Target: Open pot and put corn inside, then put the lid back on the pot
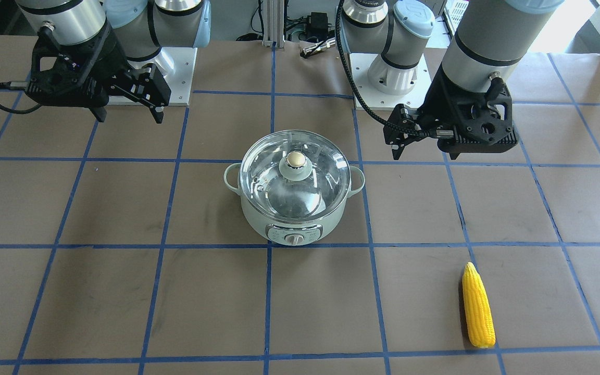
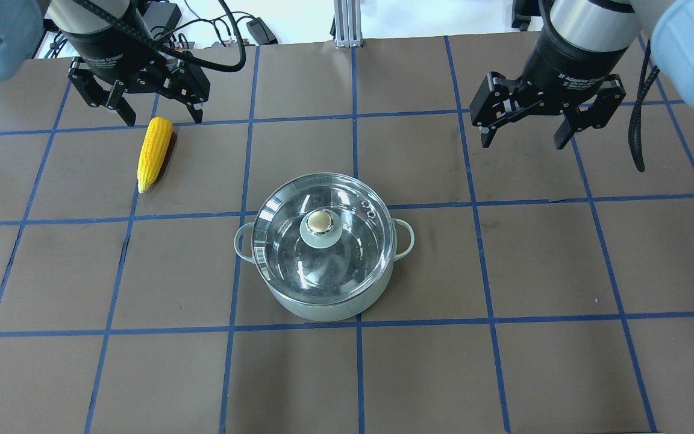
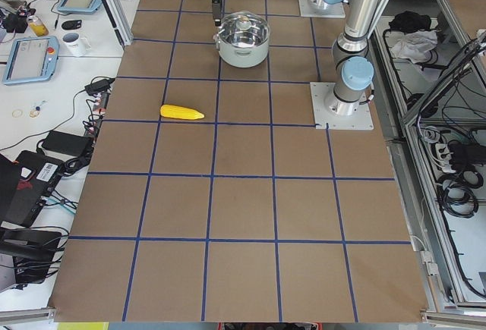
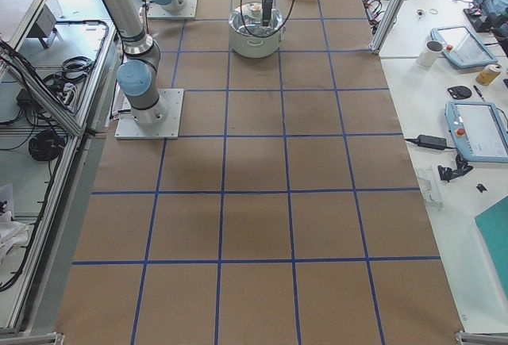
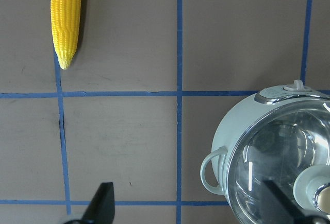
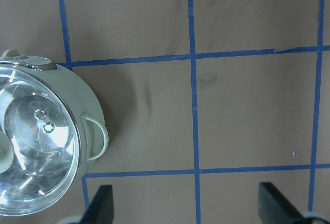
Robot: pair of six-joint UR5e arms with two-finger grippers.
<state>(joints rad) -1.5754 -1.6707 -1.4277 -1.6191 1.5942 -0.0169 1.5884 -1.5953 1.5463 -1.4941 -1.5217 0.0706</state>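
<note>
A: Pot, where?
B: Upright on the brown table. Pale green, with its dial turned away from the robot.

A: Lid?
B: On the pot, sitting flat all round the rim. Clear glass, knob up at its centre. The steel inside shows through.

A: Corn?
B: Flat on the table, off to the pot's left and out past its dial side, well apart from it. Pointed end toward the robot's side, blunt end away. Neither pincer touches it.

A: Left gripper?
B: Raised in the air on the pot's left, pointing down. Jaws spread wide, gripping nothing. In its wrist view the fingertips sit at the bottom edge. The corn is up in one corner and the pot's left handle is low on the other side.

A: Right gripper?
B: Same pose on the pot's right: raised, pointing down, jaws wide apart, empty, clear of pot and lid. Its wrist view catches the pot's right handle and the lid's vent holes.
</note>
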